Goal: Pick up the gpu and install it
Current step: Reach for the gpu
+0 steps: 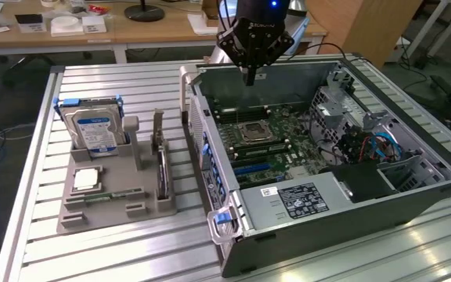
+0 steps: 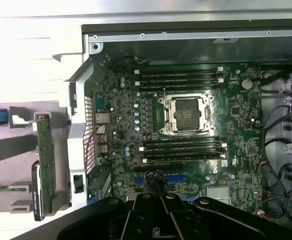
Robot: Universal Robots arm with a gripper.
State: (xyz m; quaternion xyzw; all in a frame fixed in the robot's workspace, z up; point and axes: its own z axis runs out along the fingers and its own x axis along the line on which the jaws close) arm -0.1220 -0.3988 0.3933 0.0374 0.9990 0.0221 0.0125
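The slatted metal table point(image 1: 108, 88) carries the open computer case point(image 1: 351, 211) on the exterior view's right, its green motherboard point(image 1: 280, 147) laid bare. A gray holder point(image 1: 108, 207) sits just beside the case on the exterior view's left. The gpu point(image 1: 162, 170) stands on edge in the holder's slot nearest the case, to the right of the hard drive point(image 1: 94, 130), untouched, while my pincer point(image 1: 250, 77) hangs over the far side of the case above the board, fingers pressed fully together with nothing between them.
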